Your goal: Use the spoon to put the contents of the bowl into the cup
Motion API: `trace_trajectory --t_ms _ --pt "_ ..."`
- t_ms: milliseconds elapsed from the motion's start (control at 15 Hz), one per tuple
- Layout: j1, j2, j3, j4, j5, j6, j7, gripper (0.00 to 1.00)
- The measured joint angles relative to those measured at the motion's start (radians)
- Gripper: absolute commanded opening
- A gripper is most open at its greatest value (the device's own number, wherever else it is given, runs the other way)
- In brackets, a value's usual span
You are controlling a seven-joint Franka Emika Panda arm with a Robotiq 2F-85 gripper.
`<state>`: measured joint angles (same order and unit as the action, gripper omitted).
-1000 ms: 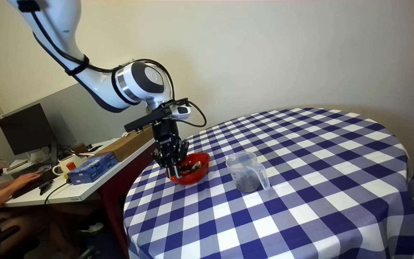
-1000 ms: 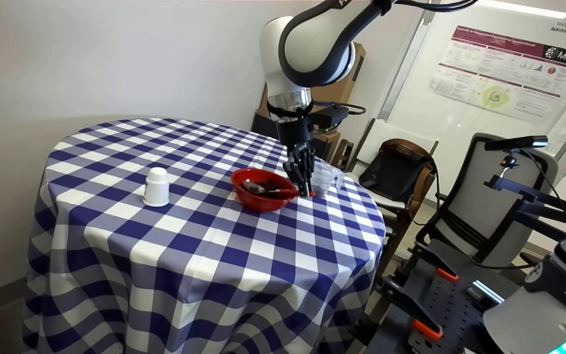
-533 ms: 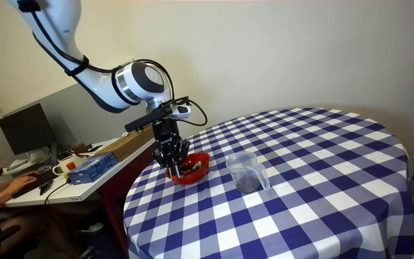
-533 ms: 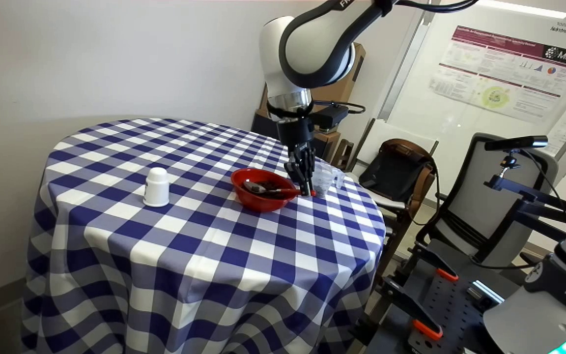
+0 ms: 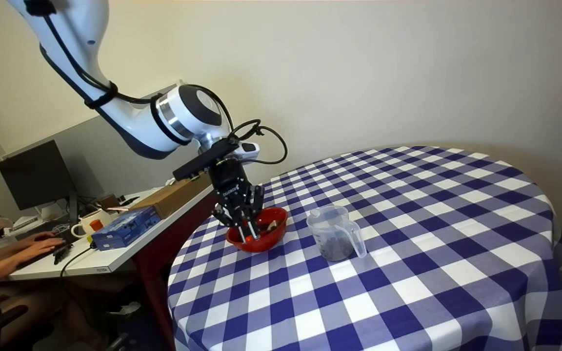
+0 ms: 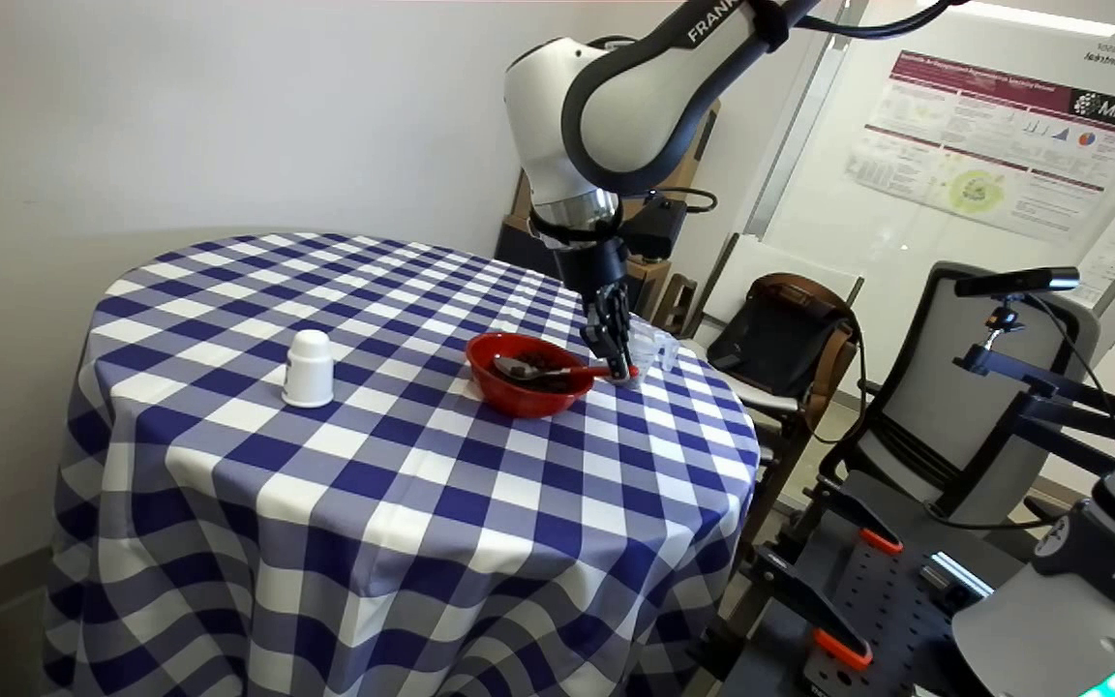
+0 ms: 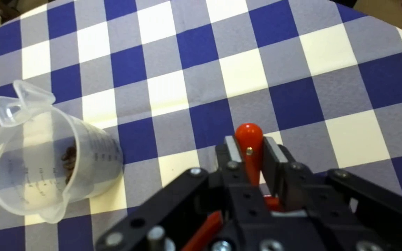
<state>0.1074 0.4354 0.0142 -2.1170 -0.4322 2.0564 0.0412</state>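
Observation:
My gripper [image 5: 250,239] is shut on the red handle end of the spoon [image 7: 249,139], which sits between both finger pads in the wrist view. The gripper also shows in an exterior view [image 6: 623,372]. The spoon's metal head [image 6: 516,367] is inside the red bowl [image 6: 519,399], and its handle slants up over the rim. The contents [image 6: 550,384] are dark bits in the bowl. The clear cup [image 5: 332,229] stands upright beside the bowl, with dark bits in its bottom [image 7: 69,160]. The bowl is mostly hidden by the fingers in the wrist view.
A white bottle [image 6: 309,370] stands on the checked tablecloth [image 6: 374,474] across the bowl from the cup. A white desk [image 5: 139,234] with a blue box [image 5: 126,229] adjoins the round table. A person's hands [image 5: 42,243] are at the desk.
My gripper has tilted and risen slightly, lifting the spoon's handle end. The bowl has shifted a little to the right in both exterior views. The cup has not moved.

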Motion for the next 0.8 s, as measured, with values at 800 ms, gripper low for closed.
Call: trace_trajectory --t_ms 800 --pt "0.036 -0.017 0.000 -0.051 -0.196 -0.018 0.002 0.10"
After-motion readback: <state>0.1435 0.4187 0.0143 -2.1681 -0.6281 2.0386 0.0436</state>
